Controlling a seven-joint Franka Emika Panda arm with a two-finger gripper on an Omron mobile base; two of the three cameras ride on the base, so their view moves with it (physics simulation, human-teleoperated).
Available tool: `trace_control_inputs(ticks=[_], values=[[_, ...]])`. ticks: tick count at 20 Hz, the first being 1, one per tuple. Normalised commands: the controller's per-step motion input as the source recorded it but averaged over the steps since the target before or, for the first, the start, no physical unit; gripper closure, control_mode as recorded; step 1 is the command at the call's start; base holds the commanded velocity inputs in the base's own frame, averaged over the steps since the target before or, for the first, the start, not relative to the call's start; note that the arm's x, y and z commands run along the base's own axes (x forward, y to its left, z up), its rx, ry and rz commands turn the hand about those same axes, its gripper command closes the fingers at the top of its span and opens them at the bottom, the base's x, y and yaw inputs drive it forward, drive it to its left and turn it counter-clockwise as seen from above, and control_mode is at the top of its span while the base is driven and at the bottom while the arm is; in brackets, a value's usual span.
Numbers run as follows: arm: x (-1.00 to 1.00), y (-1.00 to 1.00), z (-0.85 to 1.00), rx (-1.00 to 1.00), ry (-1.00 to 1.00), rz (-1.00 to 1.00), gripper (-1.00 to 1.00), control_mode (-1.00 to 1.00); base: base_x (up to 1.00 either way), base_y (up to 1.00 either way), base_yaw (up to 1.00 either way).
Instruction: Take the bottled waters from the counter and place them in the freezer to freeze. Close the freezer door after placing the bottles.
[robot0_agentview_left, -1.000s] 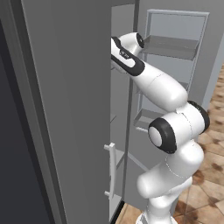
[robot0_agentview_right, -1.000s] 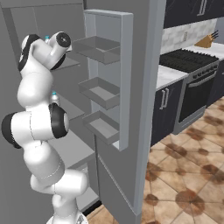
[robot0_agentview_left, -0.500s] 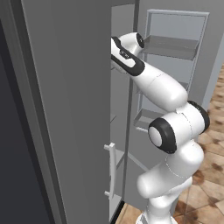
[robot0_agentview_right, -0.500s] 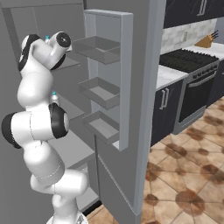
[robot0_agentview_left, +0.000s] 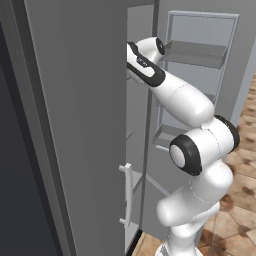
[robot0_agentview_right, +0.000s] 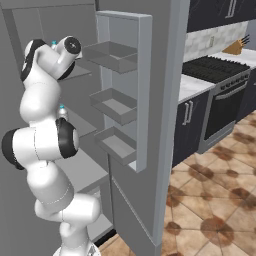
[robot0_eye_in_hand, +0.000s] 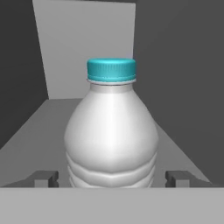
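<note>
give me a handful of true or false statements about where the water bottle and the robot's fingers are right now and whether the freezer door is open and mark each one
1. The bottled water stands upright on a grey freezer shelf. True.
2. The fingers are clamped tight against the bottle's sides. False: they stand apart on either side, with a gap to the bottle.
3. The bottle's cap is teal-blue. True.
4. The freezer door is closed. False: it stands open, its shelves showing.
5. The stove sits to the right of the fridge in the right base view. True.
6. The bottle lies on its side. False: it is upright, cap on top.
</note>
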Motion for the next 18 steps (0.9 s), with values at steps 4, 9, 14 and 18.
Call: trace_control_inputs(ticks=[4, 9, 14, 18], values=[[0.0, -0.04, 0.0, 0.0, 0.0, 0.0, -1.0, -1.0, 0.0, 0.0, 0.0], [0.0, -0.19, 0.16, 0.0, 0.0, -0.01, -1.0, -1.0, 0.0, 0.0, 0.0], [-0.01, -0.17, 0.24, 0.01, 0.0, -0.01, -1.0, -1.0, 0.0, 0.0, 0.0], [-0.09, -0.32, 0.12, 0.01, 0.01, -0.04, -1.0, -1.0, 0.0, 0.0, 0.0]])
